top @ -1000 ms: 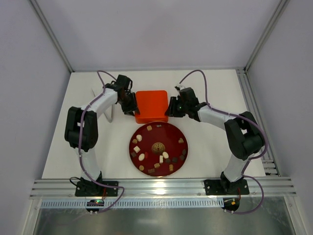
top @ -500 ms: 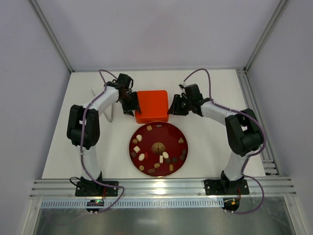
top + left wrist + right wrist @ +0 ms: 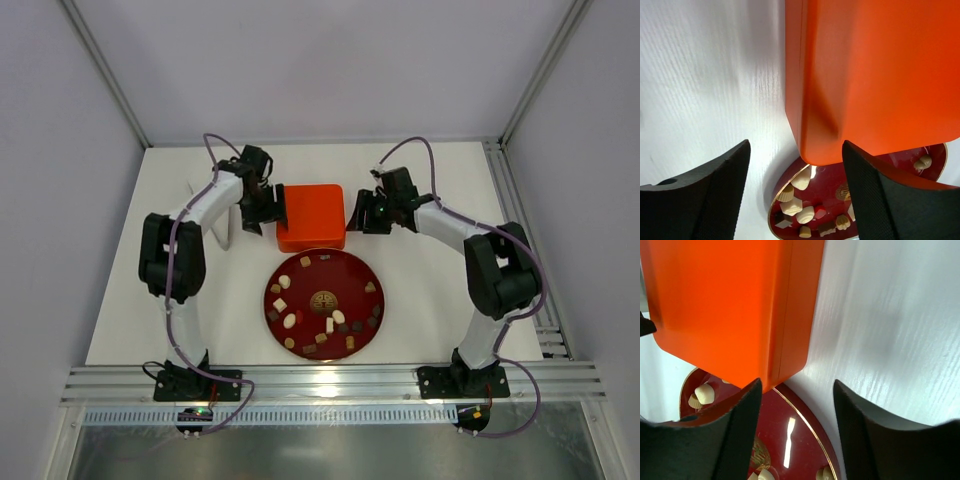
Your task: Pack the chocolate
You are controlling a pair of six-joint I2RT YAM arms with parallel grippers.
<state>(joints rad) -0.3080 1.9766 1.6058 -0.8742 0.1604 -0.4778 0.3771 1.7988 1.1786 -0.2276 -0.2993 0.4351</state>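
An orange box (image 3: 310, 215) stands shut at the far rim of a round dark red plate (image 3: 352, 268). Several chocolate pieces (image 3: 329, 325), dark brown, tan and cream, lie spread on the plate. My left gripper (image 3: 268, 212) is open at the box's left side. In the left wrist view the box's (image 3: 875, 75) left near corner lies between the open fingers (image 3: 705, 200), with chocolates (image 3: 791, 205) below. My right gripper (image 3: 358, 216) is open at the box's right side. In the right wrist view the box's (image 3: 725, 305) corner is by the left finger (image 3: 725, 440). Neither gripper holds anything.
A thin white upright object (image 3: 228, 228) stands left of the left gripper. The white tabletop (image 3: 430, 290) is bounded by grey walls at the back and sides and a metal rail (image 3: 330, 382) at the near edge.
Both grippers have shifted a little toward the far end along the box's sides and opened wider. The box and the plate have not moved.
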